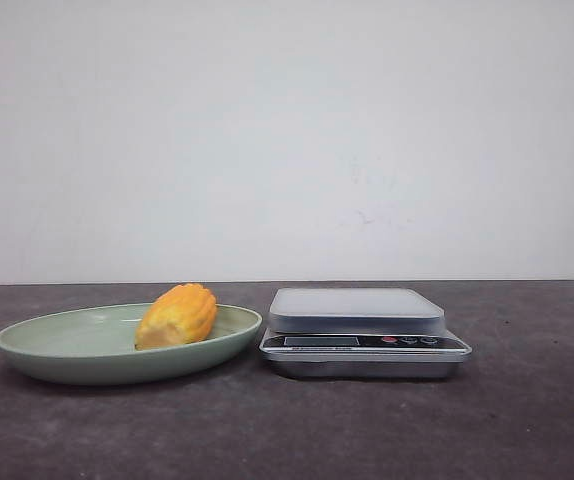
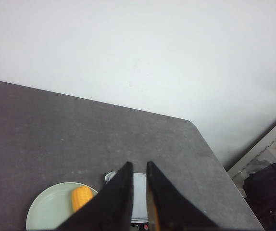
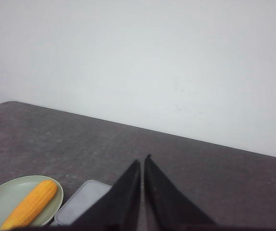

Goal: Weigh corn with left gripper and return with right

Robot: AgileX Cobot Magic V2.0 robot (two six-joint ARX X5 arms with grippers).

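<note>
The corn (image 1: 177,315), a stubby yellow-orange cob with a paler cut end, lies on a pale green plate (image 1: 57,362) at the left of the dark table. It also shows in the left wrist view (image 2: 81,198) and in the right wrist view (image 3: 31,203). A silver kitchen scale (image 1: 357,310) stands right of the plate, its platform bare. My left gripper (image 2: 139,164) hangs high above the scale, jaws a narrow gap apart and empty. My right gripper (image 3: 143,160) is high and to the right of the scale, jaws together and empty. Neither gripper shows in the front view.
The scale's display and red button (image 1: 389,341) face the front. A white wall stands behind the table. The table's right edge (image 2: 215,159) and some clutter beyond it show in the left wrist view.
</note>
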